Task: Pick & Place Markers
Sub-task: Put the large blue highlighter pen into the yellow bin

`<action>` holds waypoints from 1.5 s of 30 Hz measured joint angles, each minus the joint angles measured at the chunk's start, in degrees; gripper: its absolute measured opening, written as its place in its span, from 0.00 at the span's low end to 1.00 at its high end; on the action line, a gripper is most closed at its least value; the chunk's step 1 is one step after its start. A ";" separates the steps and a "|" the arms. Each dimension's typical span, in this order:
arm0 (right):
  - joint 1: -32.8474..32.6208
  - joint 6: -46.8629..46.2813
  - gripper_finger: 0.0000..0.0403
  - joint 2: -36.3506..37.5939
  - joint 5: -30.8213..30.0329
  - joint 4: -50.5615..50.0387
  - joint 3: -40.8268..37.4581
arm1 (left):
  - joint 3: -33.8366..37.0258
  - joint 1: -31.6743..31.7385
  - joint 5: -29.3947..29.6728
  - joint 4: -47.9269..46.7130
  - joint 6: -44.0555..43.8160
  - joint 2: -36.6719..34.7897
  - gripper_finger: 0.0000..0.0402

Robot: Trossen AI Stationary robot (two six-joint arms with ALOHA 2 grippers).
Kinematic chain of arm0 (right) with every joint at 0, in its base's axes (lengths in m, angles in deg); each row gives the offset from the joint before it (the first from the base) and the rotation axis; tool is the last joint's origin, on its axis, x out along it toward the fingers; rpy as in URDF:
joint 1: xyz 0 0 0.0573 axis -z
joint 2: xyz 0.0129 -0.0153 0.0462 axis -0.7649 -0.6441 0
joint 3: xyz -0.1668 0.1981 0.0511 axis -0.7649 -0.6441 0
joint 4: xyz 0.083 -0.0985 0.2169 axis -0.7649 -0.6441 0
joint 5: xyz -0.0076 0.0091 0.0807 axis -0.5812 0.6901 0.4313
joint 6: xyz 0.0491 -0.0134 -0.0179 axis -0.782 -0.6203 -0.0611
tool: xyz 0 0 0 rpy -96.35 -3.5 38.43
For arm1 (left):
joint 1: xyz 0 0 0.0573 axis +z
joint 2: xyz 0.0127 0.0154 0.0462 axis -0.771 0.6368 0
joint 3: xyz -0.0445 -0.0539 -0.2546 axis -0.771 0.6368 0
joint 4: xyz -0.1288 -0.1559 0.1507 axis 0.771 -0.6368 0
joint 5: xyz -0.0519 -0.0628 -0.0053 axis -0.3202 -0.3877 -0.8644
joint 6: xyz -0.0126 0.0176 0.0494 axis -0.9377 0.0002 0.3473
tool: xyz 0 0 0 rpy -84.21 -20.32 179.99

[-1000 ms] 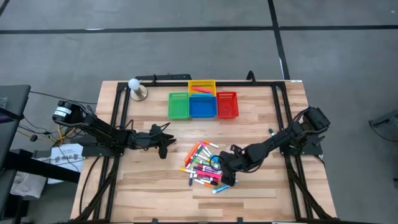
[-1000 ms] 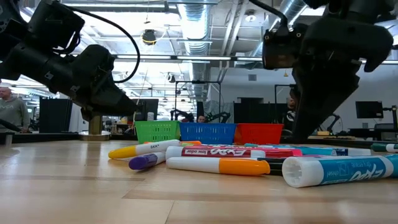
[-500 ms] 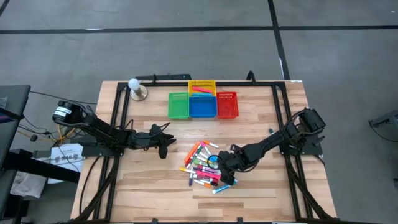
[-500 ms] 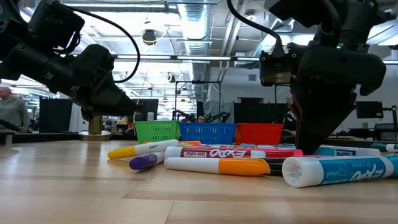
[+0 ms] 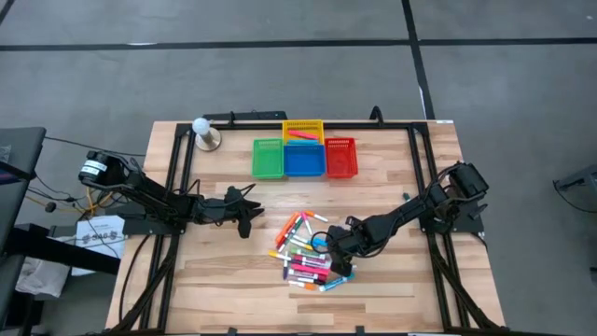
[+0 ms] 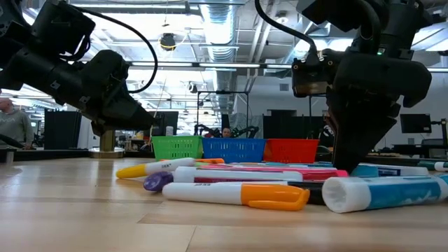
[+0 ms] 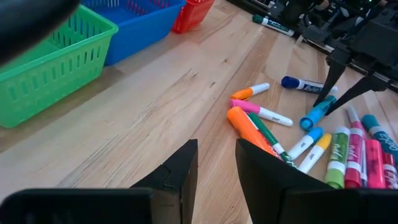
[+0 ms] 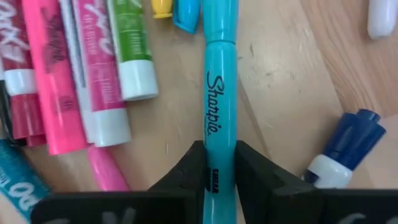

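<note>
Right gripper (image 8: 219,163) clamps its jaws on the slim turquoise plastic highlighter marker (image 8: 219,93), gripped mid-barrel, seemingly for a balanced lift.

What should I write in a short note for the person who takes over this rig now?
Right gripper: down at the pile, shut on the light blue Sharpie marker, which lies among the others on the wooden table.
Left gripper: waits over the table's left side, fingers slightly apart, holding nothing.
Loose markers: piled at the table's middle.
Done: pink and light blue markers lie in the yellow plastic basket.
Left: nearly the whole pile. Green, blue and red baskets look empty.
</note>
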 joint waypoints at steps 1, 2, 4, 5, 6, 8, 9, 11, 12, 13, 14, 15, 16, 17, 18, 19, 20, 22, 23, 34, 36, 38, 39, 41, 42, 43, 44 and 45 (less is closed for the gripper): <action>0.00 -0.01 0.13 0.00 0.02 -0.03 0.00 | 0.00 0.00 -0.01 -0.01 0.00 0.00 0.27; 0.00 -0.01 0.14 -0.01 0.01 -0.03 0.00 | 0.00 0.00 -0.01 0.00 0.00 0.00 0.27; 0.00 -0.01 0.17 -0.04 -0.02 -0.06 0.00 | 0.00 0.00 0.01 0.00 0.00 0.00 0.27; 0.00 -0.01 0.19 -0.04 -0.07 -0.06 0.00 | 0.00 0.00 -0.01 -0.01 0.00 0.00 0.27; 0.00 -0.01 0.19 -0.04 -0.24 -0.15 0.00 | 0.00 0.00 -0.01 -0.01 0.00 0.00 0.27; 0.00 0.03 0.20 0.04 -0.28 -0.19 -0.02 | 0.00 0.00 0.00 0.00 0.00 0.00 0.27; 0.00 0.10 0.19 0.13 -0.30 -0.19 -0.06 | 0.00 0.00 -0.01 -0.01 0.00 0.00 0.27; 0.00 0.78 0.18 0.14 -0.40 -0.05 -0.07 | 0.00 0.00 0.01 0.01 0.01 0.00 0.27; 0.00 1.10 0.17 0.33 -0.42 -0.04 -0.09 | 0.00 0.00 0.00 -0.01 0.02 0.00 0.27; 0.00 1.38 0.16 0.47 -0.38 -0.03 -0.14 | 0.00 0.00 0.00 -0.01 0.02 0.00 0.27; 0.00 1.43 0.15 0.53 -0.37 0.00 -0.15 | 0.00 0.00 -0.01 -0.01 0.02 0.00 0.27; 0.00 1.43 0.15 0.56 -0.42 0.01 -0.16 | 0.00 0.00 0.01 0.00 0.02 0.00 0.27; 0.00 1.45 0.15 0.64 -0.53 0.02 -0.17 | 0.00 0.00 0.00 0.01 0.02 0.00 0.27; 0.00 1.48 0.15 0.79 -0.85 -0.01 -0.22 | 0.00 0.00 -0.01 0.01 0.02 0.00 0.27; 0.00 1.48 0.16 0.96 -1.76 -0.17 -0.26 | 0.00 -0.01 0.00 0.00 0.02 0.00 0.27; 0.02 1.48 0.16 1.00 -2.25 -0.13 -0.26 | 0.00 0.00 0.01 -0.01 0.02 0.00 0.27; 0.06 1.48 0.17 1.01 -2.77 0.04 -0.26 | 0.00 0.00 -0.01 0.00 0.02 0.00 0.27; 0.11 1.50 0.17 1.25 -3.56 -0.23 -0.26 | 0.00 0.00 0.01 -0.01 0.02 0.00 0.27; 0.10 1.50 0.17 1.46 -3.65 -0.23 -0.26 | 0.00 0.00 -0.01 0.00 0.02 0.00 0.27; 0.02 3.05 0.17 7.17 -5.18 -0.54 -0.24 | 0.00 -0.01 -0.01 0.01 0.02 0.00 0.27; 0.02 4.04 0.17 9.48 -5.72 -0.45 -0.22 | 0.00 0.00 0.00 0.01 0.02 0.00 0.27; -0.05 4.72 0.17 11.75 -7.51 -0.22 -0.20 | 0.00 -0.01 0.01 0.01 0.02 0.00 0.27; -0.23 5.20 0.17 12.95 -8.62 -0.21 -0.20 | 0.00 0.00 0.01 0.01 0.02 0.00 0.27; -0.82 6.57 0.17 15.18 -11.21 0.27 -0.15 | 0.00 0.00 0.00 0.01 0.02 0.00 0.27; -1.15 7.26 0.17 16.21 -12.48 0.44 -0.15 | 0.00 0.00 0.01 0.01 0.02 0.00 0.27; -1.44 7.96 0.17 17.12 -13.62 0.92 -0.15 | 0.00 -0.01 0.00 0.01 0.02 0.00 0.27; -1.71 8.65 0.17 17.88 -14.50 1.62 -0.15 | 0.00 -0.02 0.01 0.01 0.02 0.00 0.27; -1.98 9.32 0.17 18.58 -15.22 2.11 -0.13 | 0.00 0.00 0.01 0.01 0.02 0.00 0.27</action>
